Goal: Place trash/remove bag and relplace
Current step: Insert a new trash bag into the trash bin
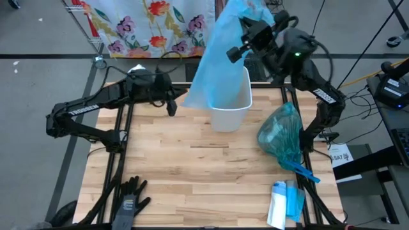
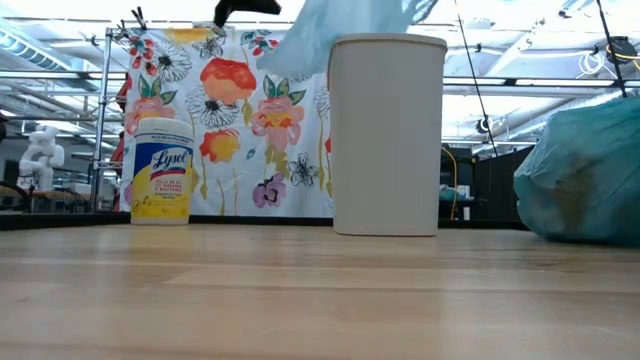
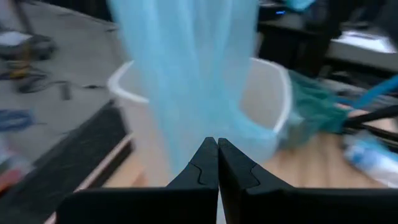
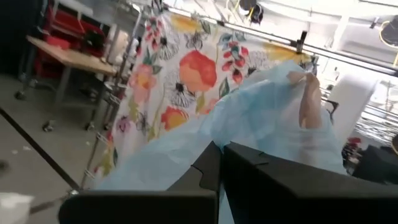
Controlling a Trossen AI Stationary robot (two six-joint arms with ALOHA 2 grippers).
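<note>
Pinching the top of a fresh light-blue plastic liner bag (image 1: 217, 57) between the pressed-together fingers of the right gripper (image 1: 238, 52), high above the far rim of the white plastic waste bin (image 1: 231, 102). Letting the thin film drape down and leftward from those fingers, its lower end reaching the bin's mouth but not yet opened over the rim. Keeping the left gripper (image 1: 171, 105) shut and seemingly empty, fingers (image 3: 217, 168) touching along their length, just left of the hanging sheet and the bin. Apparently working the replace step: the knotted teal bag holding the trash (image 1: 281, 134) already sitting out on the wooden table (image 1: 192, 172), to the right of the bin and below the right arm. Probably needing next a lowering of the liner into the bin and a spreading of its mouth around the rim. Reaching the right arm up and inward from the table's right edge, elbow bent, wrist turned toward the bin; stretching the left arm in from the left side, well above the table.
</note>
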